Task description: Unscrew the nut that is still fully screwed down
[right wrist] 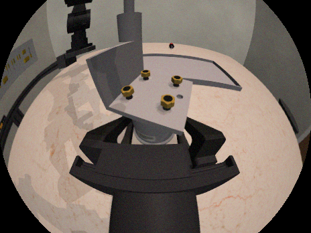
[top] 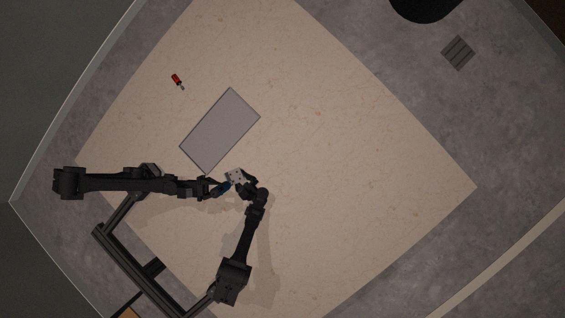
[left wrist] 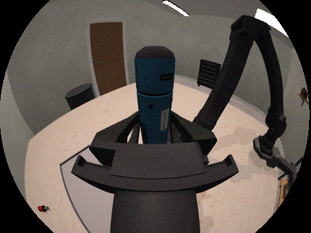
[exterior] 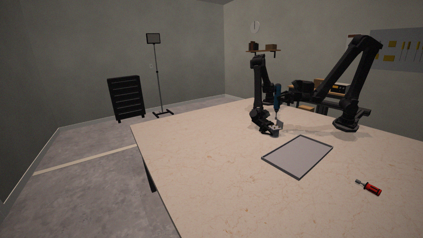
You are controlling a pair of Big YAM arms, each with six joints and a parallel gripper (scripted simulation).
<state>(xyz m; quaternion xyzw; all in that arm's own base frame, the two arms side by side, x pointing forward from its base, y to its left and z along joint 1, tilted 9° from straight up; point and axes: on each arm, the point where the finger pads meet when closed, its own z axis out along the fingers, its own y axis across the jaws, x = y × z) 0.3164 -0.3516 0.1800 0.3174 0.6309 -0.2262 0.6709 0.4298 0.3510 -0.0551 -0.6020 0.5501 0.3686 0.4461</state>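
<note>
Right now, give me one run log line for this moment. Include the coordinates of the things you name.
left gripper (top: 215, 188) (left wrist: 155, 130): shut on nut driver (top: 220, 189) (exterior: 276, 97) (left wrist: 155, 80) | driver socket (exterior: 275, 118) (right wrist: 129, 30): off nuts | bracket (top: 237, 176) (exterior: 274, 126) (right wrist: 154, 97): on joint module (exterior: 275, 133) (right wrist: 154, 132) | module: standing, right gripper (top: 248, 183) (exterior: 267, 131) (right wrist: 154, 132) around it

Wall clock (exterior: 254, 27) above wooden shelf (exterior: 262, 51).

Your top view looks steeply down from high over the desk (top: 336, 138) (exterior: 213, 165) (left wrist: 234, 187) (right wrist: 241, 181), taking in both arms. Your exterior view stands back beyond a desk edge, angled down across the top toward the arms and a room corner. Your left wrist view rides close behind its claw (left wrist: 155, 134), facing along it past the driver (left wrist: 155, 84) toward a door (left wrist: 108, 57). Your right wrist view sits just behind its claw (right wrist: 155, 134), looking down over the bracket (right wrist: 151, 100). All four share the tray (top: 219, 130) (exterior: 297, 156) (left wrist: 88, 187) (right wrist: 188, 68).
</note>
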